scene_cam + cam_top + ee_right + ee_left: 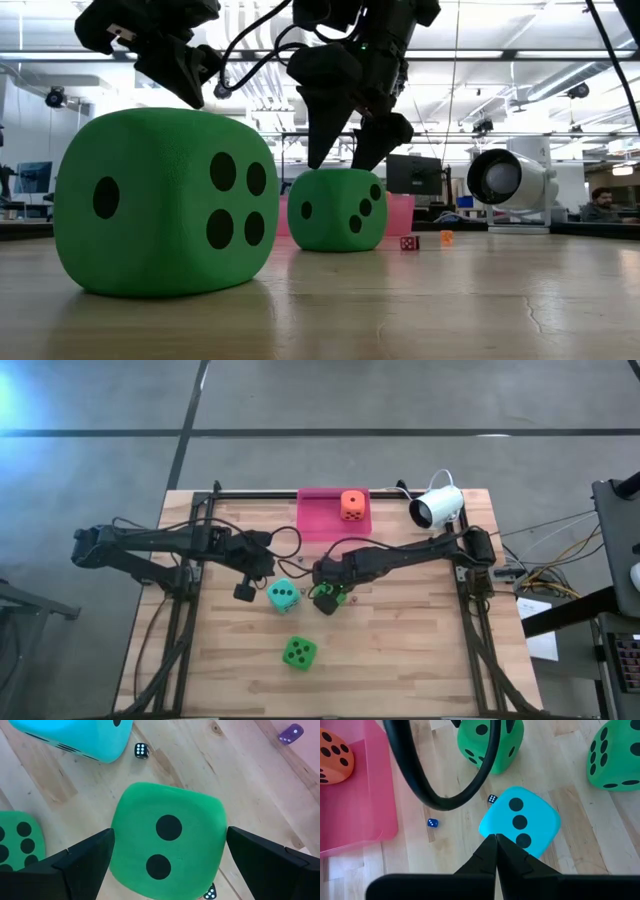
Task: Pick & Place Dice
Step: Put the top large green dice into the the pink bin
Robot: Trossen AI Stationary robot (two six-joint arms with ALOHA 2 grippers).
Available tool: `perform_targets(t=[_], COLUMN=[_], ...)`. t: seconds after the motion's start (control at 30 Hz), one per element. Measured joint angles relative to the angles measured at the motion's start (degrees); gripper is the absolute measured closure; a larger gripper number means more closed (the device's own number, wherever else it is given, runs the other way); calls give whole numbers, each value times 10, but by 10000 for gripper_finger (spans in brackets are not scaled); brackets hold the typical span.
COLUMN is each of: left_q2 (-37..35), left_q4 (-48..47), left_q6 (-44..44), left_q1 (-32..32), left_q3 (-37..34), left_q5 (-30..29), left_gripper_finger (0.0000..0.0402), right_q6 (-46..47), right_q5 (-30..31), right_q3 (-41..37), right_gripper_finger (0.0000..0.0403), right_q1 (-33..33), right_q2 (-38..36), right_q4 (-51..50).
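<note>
right pincer (pixel 167 870) wide apart, straddling the soft bright green cube die with dark pips (pixel 167 847) on the wooden bench (pixel 420 650), fingers either side, not yet clamped. teal die (pixel 283 596) just beside that green die, left pincer (pixel 244 592) pressed together beside it, holding nothing. orange die (pixel 352 505) well beyond, in the pink tray (pixel 318 518).

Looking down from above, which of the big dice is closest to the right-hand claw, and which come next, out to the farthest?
Measured from the right gripper in the high view:
1. Green die between its open jaws, at mid-table, mostly hidden under it.
2. Teal die, just to its left.
3. Second green die, toward the table's near edge.
4. Orange die, on the pink tray at the far edge.
</note>
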Motion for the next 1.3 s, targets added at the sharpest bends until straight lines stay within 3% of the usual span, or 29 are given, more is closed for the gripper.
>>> perform_targets(t=[1.3], left_q2=[0], left_q4=[0], left_q6=[0], left_q1=[0], left_q3=[0], left_q5=[0], left_gripper_finger=[394], right_q6=[-15], right_q5=[-23], right_q3=[-36], right_gripper_finger=[23], right_q1=[14], right_q2=[-1], right_q4=[63])
